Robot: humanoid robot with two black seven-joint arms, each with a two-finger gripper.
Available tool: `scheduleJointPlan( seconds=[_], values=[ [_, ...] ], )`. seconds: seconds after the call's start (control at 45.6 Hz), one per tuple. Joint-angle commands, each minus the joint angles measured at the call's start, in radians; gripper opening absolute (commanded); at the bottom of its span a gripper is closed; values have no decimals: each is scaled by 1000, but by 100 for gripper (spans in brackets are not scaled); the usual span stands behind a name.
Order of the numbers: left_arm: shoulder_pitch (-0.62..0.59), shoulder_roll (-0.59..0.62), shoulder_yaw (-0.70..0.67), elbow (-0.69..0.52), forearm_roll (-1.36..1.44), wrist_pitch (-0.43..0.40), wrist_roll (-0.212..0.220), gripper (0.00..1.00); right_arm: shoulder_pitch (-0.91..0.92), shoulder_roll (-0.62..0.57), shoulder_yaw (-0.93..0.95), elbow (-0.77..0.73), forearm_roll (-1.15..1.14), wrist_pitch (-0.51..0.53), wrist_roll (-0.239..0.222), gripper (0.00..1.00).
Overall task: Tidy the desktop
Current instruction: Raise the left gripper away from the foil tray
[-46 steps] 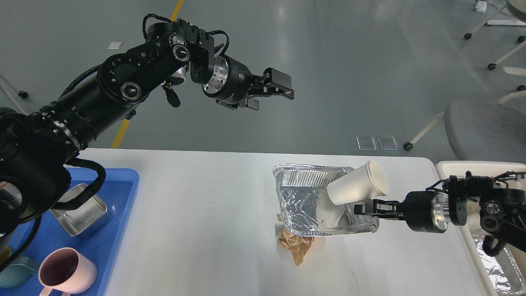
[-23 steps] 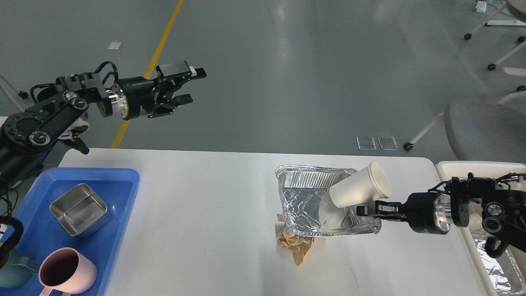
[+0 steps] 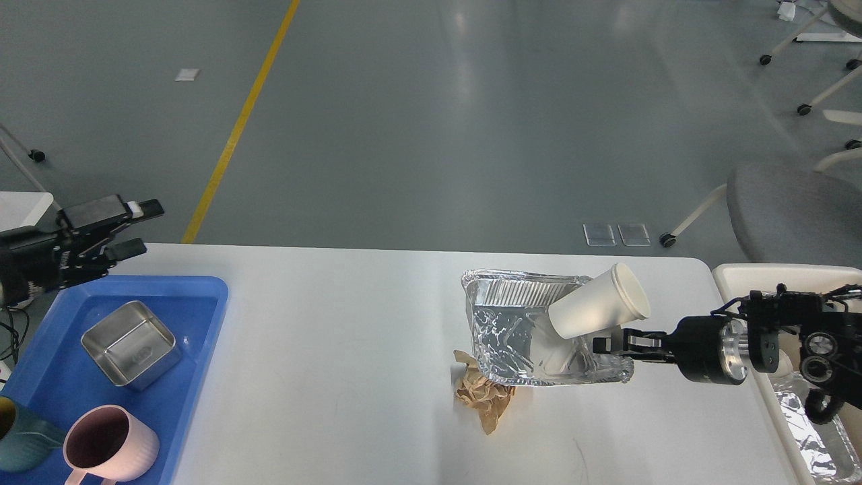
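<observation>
At the far left a blue plastic tray (image 3: 195, 296) sits on the white matte worktop (image 3: 337, 350), holding a square stainless steel tin (image 3: 131, 343), a pink ribbed mug (image 3: 111, 444) and the edge of a teal cup (image 3: 17, 444). The left gripper (image 3: 131, 229) hangs over the tray's far corner, its jaws parted and holding nothing, well apart from the clutter in the middle of the worktop.

Right of centre lies a crumpled silver foil container (image 3: 512, 330), its long axis running roughly from left to right. A wad of brown crumpled paper (image 3: 485, 397) touches its near left corner. A white paper cup (image 3: 596, 310) leans tilted in the container's right side, mouth up and to the right, base down inside the foil.

The right gripper (image 3: 606, 343) reaches in slanting down from the right, its jaws closed on the container's right rim just below the cup. So the container lies straight ahead of those jaws, to their left, and the right arm is by far the nearer one.

At the right edge stands a cream-white bin (image 3: 734, 276) with more foil visible inside. My judgement is that the coming move is a haul rightward towards that bin, and the loosely propped cup could tip out on the way.
</observation>
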Motion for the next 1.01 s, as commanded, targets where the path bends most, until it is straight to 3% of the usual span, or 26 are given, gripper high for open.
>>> scheduleJointPlan(
  seconds=[0.0,0.219,0.329,0.417,0.526,0.724,0.987],
  values=[
    [54,189,5,-43,-35,-44,-57,99,3,0,3,-2,2,-1,0,0],
    [52,407,3,-37,-62,-182,-49,99,5,-5,6,-2,2,-4,-1,0],
    [46,441,3,-29,-62,-235,-44,99,6,-13,8,-2,2,-4,-1,0],
    [42,441,-3,-29,-62,-242,3,99,6,-14,8,-2,2,-4,-1,0],
    [23,427,-14,-31,-62,-242,77,99,5,-20,9,1,2,-4,-1,0],
    [-9,406,-17,-38,-56,-238,166,99,2,-43,12,4,5,-4,0,0],
    [-122,131,-14,-63,71,-233,233,99,0,-42,15,4,9,-4,-1,0]
  ],
)
